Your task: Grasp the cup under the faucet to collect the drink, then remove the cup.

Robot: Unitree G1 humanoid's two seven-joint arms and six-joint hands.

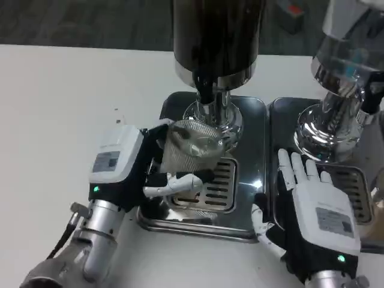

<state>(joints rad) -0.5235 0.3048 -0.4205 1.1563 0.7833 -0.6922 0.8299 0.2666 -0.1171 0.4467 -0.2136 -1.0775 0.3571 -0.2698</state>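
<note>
A clear ribbed cup (191,151) is gripped by my left hand (135,165) and held over the slotted grate (210,186) of the left drip tray (252,162). The cup's mouth sits just below and in front of the faucet (206,91) of the dark drink dispenser (217,33). My left hand's fingers (180,180) wrap the cup's lower part. My right hand (312,204) lies flat and spread at the seam between the two trays, holding nothing.
A second dispenser (348,48) with a chrome base stands at the right on its own drip tray (372,186). White table (60,96) spreads to the left, with small dark specks near the tray.
</note>
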